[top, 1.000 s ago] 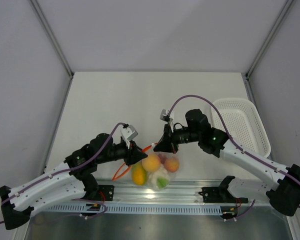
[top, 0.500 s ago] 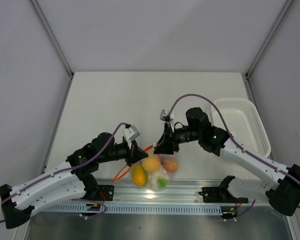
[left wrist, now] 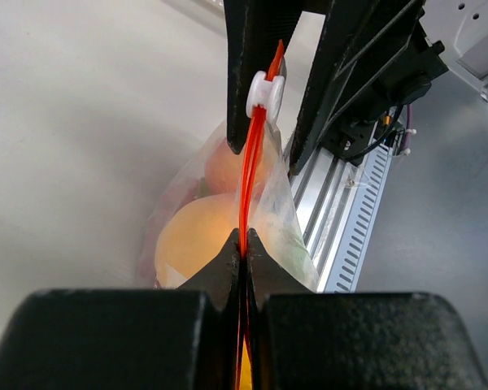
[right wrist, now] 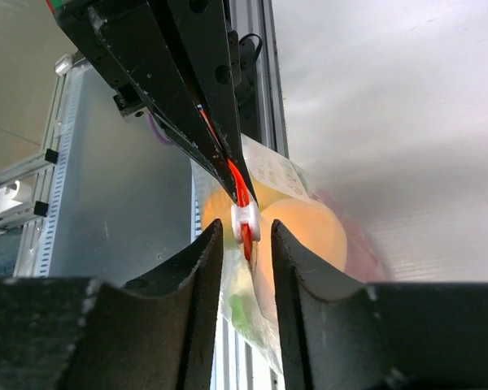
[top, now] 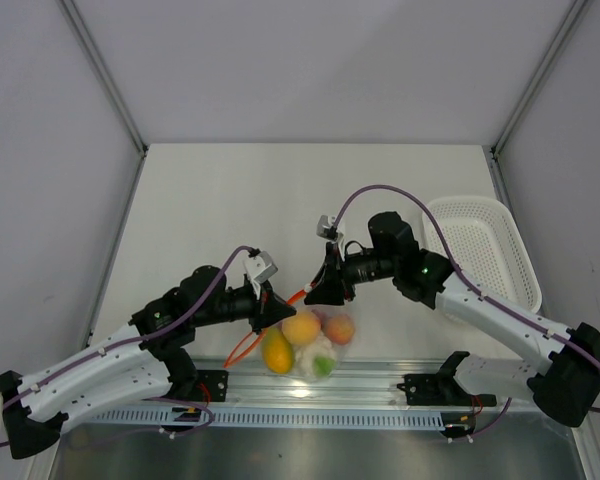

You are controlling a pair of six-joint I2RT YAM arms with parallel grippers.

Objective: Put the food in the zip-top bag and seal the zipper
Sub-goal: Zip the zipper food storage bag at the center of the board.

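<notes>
Zip-top bag (right wrist: 286,188) bears faint print (right wrist: 268,169), too blurred to read.

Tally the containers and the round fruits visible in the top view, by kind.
zip-top bag: 1
white basket: 1
round fruits, all inside the bag: 3
Total: 5

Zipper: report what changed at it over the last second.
The left gripper shut on the zipper strip. The right gripper opened, its jaws now apart on either side of the white slider. The zip-top bag and the food inside stayed put.
</notes>
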